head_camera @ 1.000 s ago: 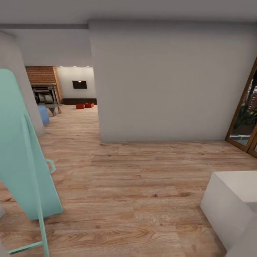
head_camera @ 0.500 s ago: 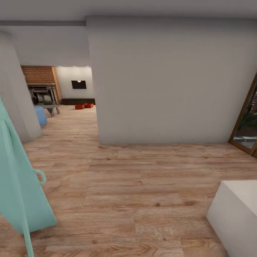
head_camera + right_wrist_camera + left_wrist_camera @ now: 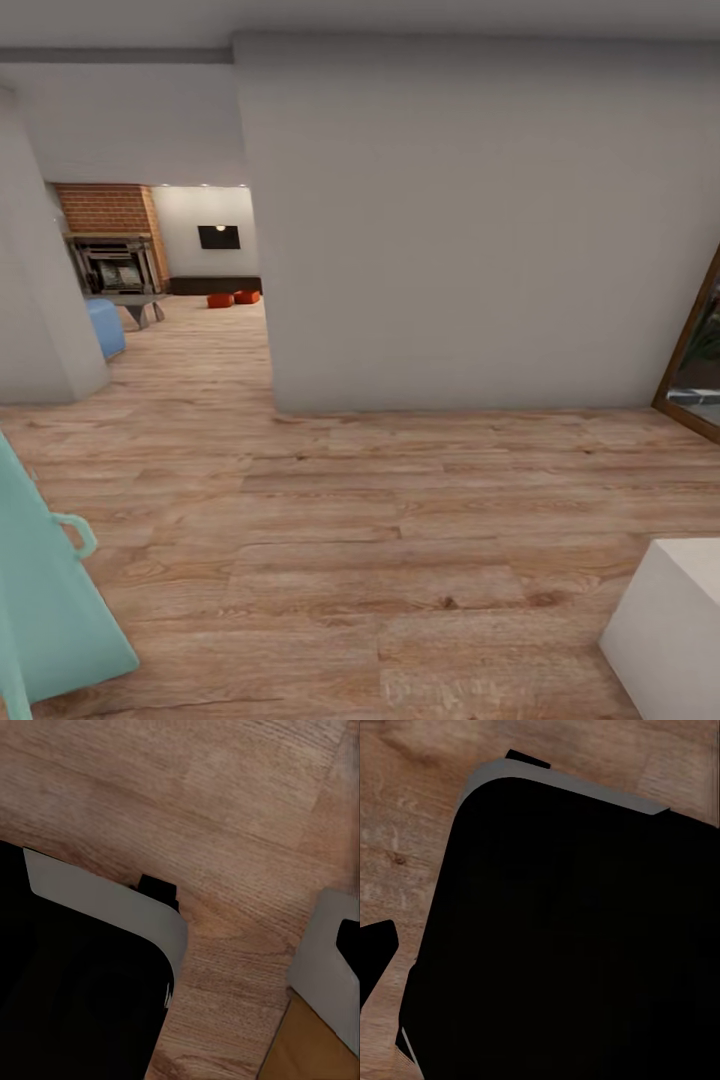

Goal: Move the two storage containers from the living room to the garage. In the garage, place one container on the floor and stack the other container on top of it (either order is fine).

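Far down the hall, the two storage containers sit side by side on the living room's pale plank floor, just before the low dark cabinet under the black TV. Brick fireplace to their left, a blue seat nearer. A big white wall fills the middle. A mint-green panel stands close at left, a white block at right. Grippers' state: can't tell.

A home: wood-plank floor, brick fireplace, wall TV.
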Motion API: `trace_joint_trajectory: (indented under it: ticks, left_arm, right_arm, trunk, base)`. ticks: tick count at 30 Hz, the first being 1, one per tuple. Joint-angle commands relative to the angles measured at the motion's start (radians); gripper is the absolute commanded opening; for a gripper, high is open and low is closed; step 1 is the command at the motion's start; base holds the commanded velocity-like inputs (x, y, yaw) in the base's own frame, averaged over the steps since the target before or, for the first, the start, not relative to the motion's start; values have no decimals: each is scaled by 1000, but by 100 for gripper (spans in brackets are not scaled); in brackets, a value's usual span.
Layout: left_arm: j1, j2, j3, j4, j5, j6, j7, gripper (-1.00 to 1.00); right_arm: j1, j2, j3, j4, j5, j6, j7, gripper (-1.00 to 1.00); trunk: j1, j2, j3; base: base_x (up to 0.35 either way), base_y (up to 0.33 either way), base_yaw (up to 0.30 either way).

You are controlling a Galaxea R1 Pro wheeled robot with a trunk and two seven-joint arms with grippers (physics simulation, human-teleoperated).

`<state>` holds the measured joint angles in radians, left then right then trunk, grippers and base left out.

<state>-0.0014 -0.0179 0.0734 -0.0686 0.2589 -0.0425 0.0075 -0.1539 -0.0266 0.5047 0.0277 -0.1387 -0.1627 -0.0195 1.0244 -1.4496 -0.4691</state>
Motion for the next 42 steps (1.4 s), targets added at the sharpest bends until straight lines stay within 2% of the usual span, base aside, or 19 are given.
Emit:
trace_joint_trajectory:
  ticks: [1,21,34,42]
  left_arm:
    - [0,0,7,0,0,-2,1,100]
    - [0,0,6,0,1,-3,1,100]
    - [0,0,7,0,2,-4,1,100]
    - [0,0,7,0,1,-4,2,100]
  right_arm:
    - [-1,0,9,3,-10,-6,0,100]
    - [-1,2,7,3,-16,-5,-2,100]
    - [-1,0,5,3,-21,-6,-2,100]
    - [-1,0,3,3,-22,-6,-2,100]
  trunk:
    - [1,0,-1]
    - [1,0,-1]
    - [1,0,-1]
    - [1,0,-1]
  base:
    - [322,0,0]
    - [322,0,2]
    - [322,0,246]
    - [322,0,69]
